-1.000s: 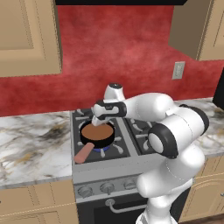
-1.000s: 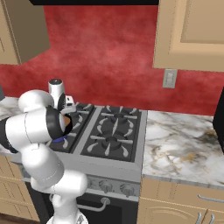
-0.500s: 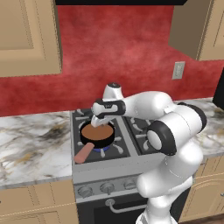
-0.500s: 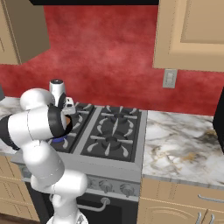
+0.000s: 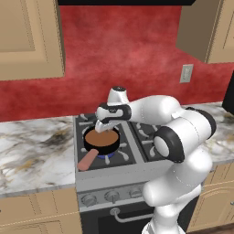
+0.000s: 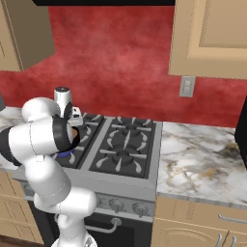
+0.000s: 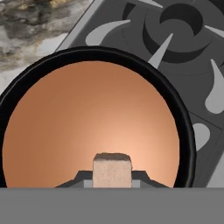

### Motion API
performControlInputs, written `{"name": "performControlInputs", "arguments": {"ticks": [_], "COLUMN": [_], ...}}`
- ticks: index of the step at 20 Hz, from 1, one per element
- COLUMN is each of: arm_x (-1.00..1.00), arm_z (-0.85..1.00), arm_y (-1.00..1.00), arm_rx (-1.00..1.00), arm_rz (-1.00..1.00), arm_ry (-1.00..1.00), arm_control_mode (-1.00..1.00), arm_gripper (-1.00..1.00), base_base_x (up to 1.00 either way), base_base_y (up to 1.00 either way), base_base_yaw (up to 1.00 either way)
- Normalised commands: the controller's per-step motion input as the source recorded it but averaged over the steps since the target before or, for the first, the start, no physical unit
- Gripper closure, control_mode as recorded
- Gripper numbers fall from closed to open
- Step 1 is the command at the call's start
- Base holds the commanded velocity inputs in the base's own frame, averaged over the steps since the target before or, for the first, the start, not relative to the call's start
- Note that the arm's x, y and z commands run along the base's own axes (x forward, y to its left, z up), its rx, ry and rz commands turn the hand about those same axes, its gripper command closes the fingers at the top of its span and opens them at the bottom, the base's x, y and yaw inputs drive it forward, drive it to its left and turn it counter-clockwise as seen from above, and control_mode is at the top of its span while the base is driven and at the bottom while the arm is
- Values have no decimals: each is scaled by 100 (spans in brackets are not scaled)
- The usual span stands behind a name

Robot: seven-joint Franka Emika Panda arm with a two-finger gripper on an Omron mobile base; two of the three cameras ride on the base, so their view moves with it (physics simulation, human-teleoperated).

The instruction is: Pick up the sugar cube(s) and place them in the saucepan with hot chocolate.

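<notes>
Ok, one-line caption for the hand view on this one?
Gripper shut on a sugar cube, poised over the black saucepan with hot chocolate on the stove.

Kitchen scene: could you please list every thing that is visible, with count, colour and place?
saucepan: one, black, brown liquid, salmon handle; front left burner of stove.
sugar cube: one, pale beige; between the fingertips, above the saucepan.
stove: one, grey with dark grates; between the counters.
counters: two, marble; both sides of stove.
cabinets: tan; above and below counters.
wall: red; behind stove.
outlet: one, grey; on wall, right of stove.
arm: one, white; reaching over stove.
gripper: one, dark; shut on the cube.
</notes>
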Motion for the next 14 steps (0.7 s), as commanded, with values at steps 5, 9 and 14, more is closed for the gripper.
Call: {"name": "performControlInputs", "arguments": {"ticks": [5,9,14], "arm_x": [0,0,0], "arm_z": [-3,-12,-6], "arm_y": [0,0,0], "arm_rx": [0,0,0], "arm_rz": [0,0,0], "arm_ry": [0,0,0], "arm_control_mode": [-100,-100,-100], "arm_gripper": [100,100,100], "base_base_x": [0,0,0], "base_base_y": [0,0,0], "base_base_yaw": [0,0,0]}}
